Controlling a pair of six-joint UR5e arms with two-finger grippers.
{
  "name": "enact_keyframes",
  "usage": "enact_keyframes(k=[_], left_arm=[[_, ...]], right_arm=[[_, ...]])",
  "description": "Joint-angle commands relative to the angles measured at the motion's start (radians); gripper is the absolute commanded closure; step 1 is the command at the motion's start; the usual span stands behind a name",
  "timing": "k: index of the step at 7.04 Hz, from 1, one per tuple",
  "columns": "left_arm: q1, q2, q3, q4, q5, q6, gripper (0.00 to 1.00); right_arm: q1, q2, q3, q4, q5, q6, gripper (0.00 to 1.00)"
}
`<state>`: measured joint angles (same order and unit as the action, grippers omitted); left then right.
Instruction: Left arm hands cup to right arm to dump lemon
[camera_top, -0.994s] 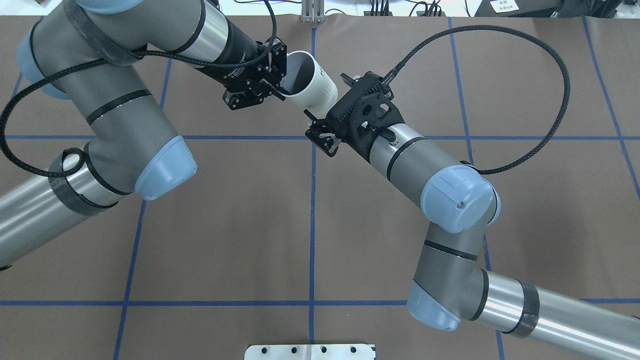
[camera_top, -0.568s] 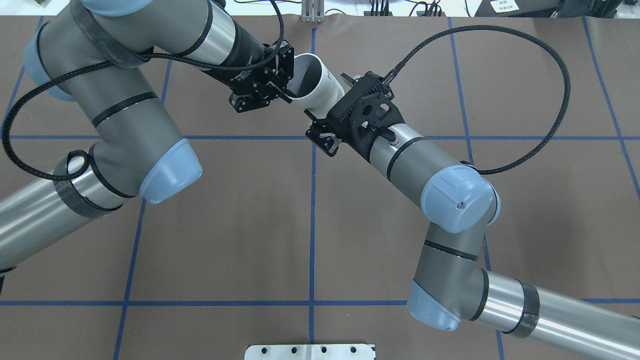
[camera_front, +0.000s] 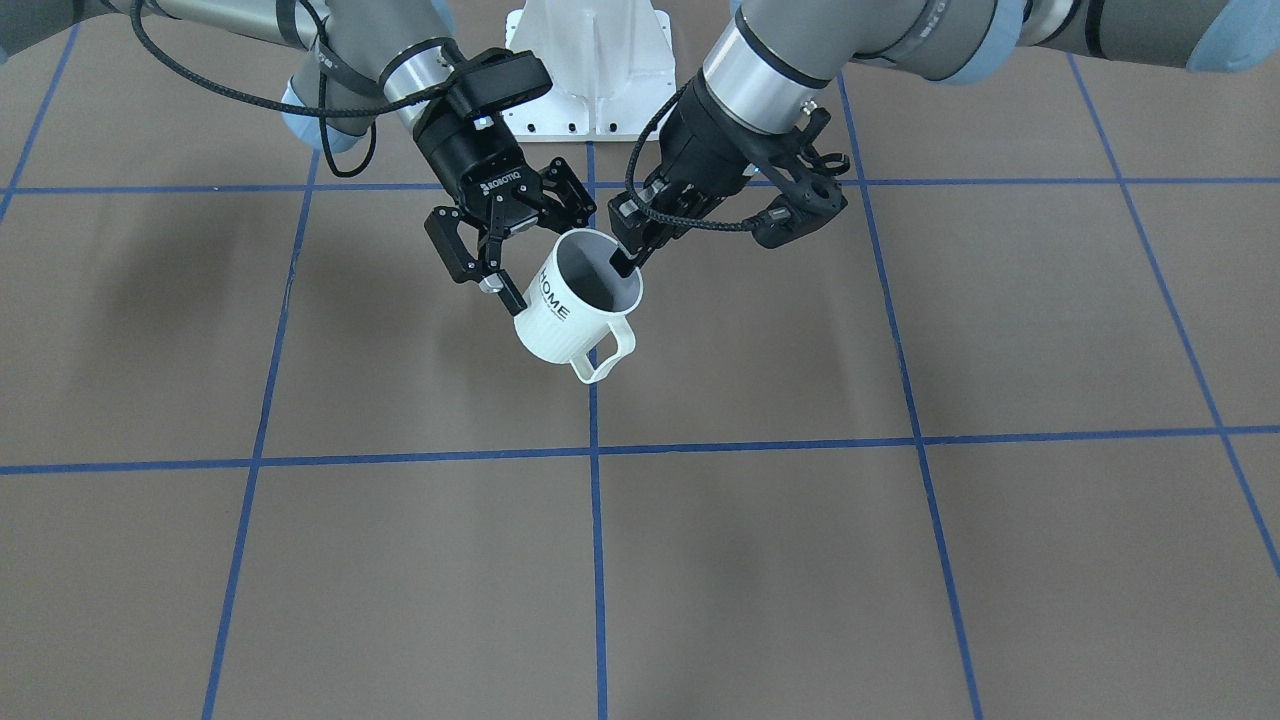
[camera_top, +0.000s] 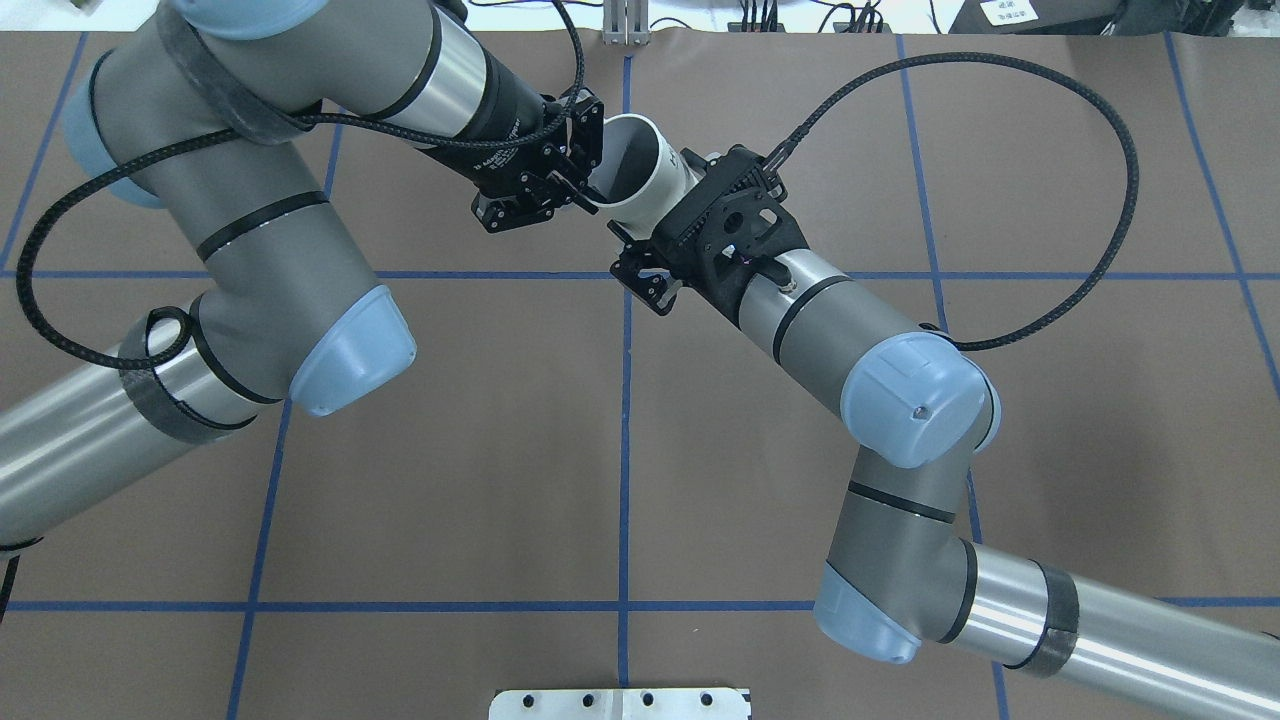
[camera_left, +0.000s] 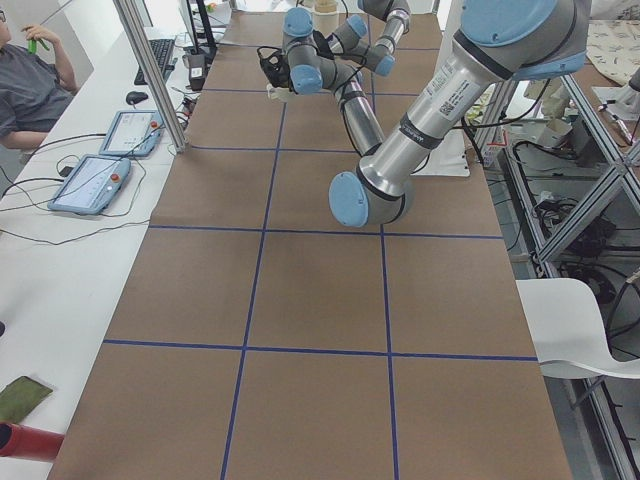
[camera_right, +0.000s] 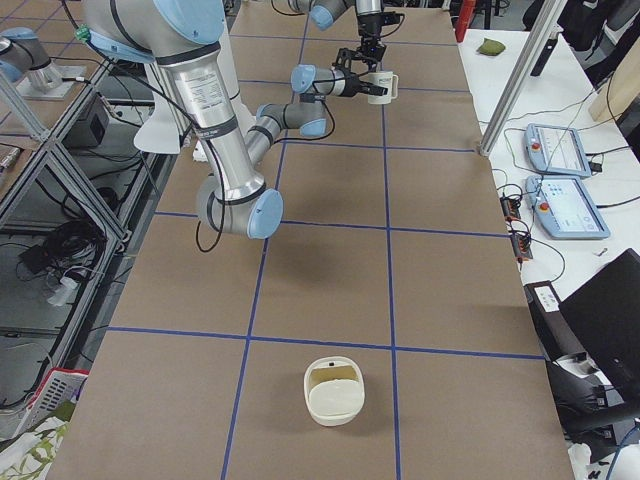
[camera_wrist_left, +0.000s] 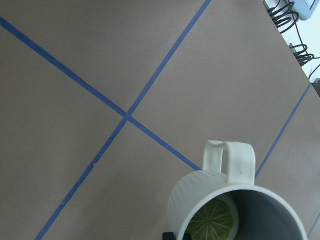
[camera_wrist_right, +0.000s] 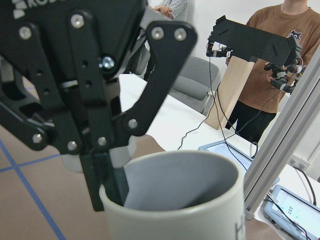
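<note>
The white "HOME" cup (camera_front: 560, 325) hangs a little tilted above the table, handle toward the front-facing camera. My left gripper (camera_front: 625, 262) is shut on its rim, with one finger inside; it also shows in the overhead view (camera_top: 588, 195). My right gripper (camera_front: 545, 255), lettered ROBOTIQ, is open with a finger on each side of the cup's upper part (camera_top: 640, 165). The left wrist view shows the cup (camera_wrist_left: 200, 200) from above with the lemon (camera_wrist_left: 211, 220), a yellow-green slice, on its bottom. The right wrist view shows the cup's rim (camera_wrist_right: 200, 220) right in front.
The brown table (camera_front: 700, 560) bears a blue tape grid. The white robot base (camera_front: 590, 60) stands behind the arms. A white bowl (camera_right: 333, 390) stands at the table's end on my right. Operators and tablets (camera_right: 560, 150) are at the side bench.
My left arm has carried the cup rightward, further in between the right gripper's open fingers. The right arm has not moved.
</note>
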<state>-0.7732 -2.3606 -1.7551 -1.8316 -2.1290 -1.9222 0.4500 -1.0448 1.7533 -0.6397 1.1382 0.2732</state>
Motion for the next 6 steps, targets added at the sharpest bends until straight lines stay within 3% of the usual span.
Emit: enact_keyframes(k=[1,6], left_arm=[[0.003,-0.002,0.000,0.000,-0.002,0.000,1.00],[0.005,-0.005,-0.003,-0.003,-0.006,0.000,1.00]], right_arm=[[-0.001,0.000,0.000,0.000,0.000,0.000,0.06],[-0.019,-0.001,0.000,0.000,-0.031,0.000,0.06]])
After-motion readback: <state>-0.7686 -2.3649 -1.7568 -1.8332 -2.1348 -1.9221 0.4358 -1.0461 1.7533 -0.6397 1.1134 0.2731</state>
